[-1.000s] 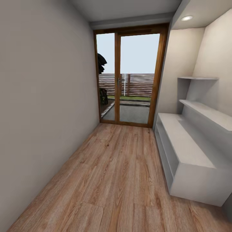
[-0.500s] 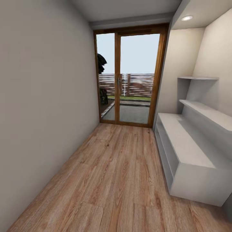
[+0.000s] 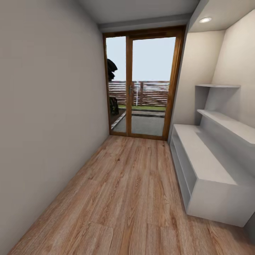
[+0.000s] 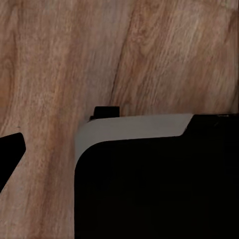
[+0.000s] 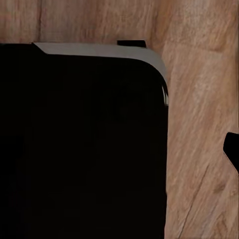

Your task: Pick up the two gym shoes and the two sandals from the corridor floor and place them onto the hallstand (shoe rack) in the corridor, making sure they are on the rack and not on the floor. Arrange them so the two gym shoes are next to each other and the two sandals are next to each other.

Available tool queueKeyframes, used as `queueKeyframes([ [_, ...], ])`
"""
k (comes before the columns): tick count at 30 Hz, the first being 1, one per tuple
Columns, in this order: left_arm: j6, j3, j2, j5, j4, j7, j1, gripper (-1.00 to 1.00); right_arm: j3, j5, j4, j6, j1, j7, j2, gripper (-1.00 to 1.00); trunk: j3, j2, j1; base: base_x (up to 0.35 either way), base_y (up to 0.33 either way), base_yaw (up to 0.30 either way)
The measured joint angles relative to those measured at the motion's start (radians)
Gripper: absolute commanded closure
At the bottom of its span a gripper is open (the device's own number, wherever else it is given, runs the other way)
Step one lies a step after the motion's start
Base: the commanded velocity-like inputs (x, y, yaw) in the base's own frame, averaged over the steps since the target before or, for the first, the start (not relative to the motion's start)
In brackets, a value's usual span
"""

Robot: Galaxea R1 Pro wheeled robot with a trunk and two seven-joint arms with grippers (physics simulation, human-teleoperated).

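The pale grey hallstand (image 3: 207,161) stands along the right wall, its bench top bare, with open shelf tiers below and two stepped floating shelves (image 3: 226,122) on its back panel. Light brown plank corridor floor (image 3: 124,198) stretches ahead of me. The gym shoes and the sandals are out of view. In the left wrist view a dark tip (image 4: 9,155) pokes in at the edge over the floor, and a similar dark tip (image 5: 232,149) appears in the right wrist view. Whether either gripper is open or shut cannot be told.
A wood-framed glass door (image 3: 145,88) closes the corridor's far end. A plain grey wall (image 3: 46,124) runs along the left. Both wrist views look down on my black, grey-edged base (image 4: 159,184) (image 5: 79,144) over the planks.
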Motion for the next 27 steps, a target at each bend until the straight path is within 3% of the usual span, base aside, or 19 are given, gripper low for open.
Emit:
queueKeyframes([
  [9, -0.050, 0.000, 0.001, 0.003, -0.051, 0.000, -0.046, -1.00, 0.002, 0.003, -0.051, -0.050, 0.000, 0.002, -0.003, -1.00, 0.000, 0.000, 0.000, 0.000, 0.000, 0.000],
  [10, -0.139, 0.000, 0.001, 0.003, -0.108, 0.000, -0.046, -1.00, 0.002, 0.004, -0.118, -0.051, 0.000, 0.002, -0.003, -1.00, 0.000, 0.000, 0.000, 0.000, 0.000, 0.000],
  [11, -0.144, 0.000, 0.001, 0.004, -0.266, 0.000, -0.047, -1.00, 0.004, 0.006, -0.266, -0.051, -0.002, 0.002, -0.002, -1.00, 0.000, 0.000, 0.000, 0.000, 0.000, 0.000],
  [12, -0.145, 0.000, 0.001, 0.003, -0.333, 0.000, -0.048, -1.00, 0.004, 0.007, -0.278, -0.052, -0.001, 0.002, -0.001, -1.00, 0.000, 0.000, 0.000, 0.000, 0.000, 0.000],
  [27, -0.148, -0.002, 0.002, -0.001, -0.279, 0.000, -0.049, -1.00, 0.001, 0.001, -0.274, -0.051, 0.000, -0.001, -0.001, -1.00, 0.000, 0.000, 0.000, 0.000, 0.000, 0.009],
])
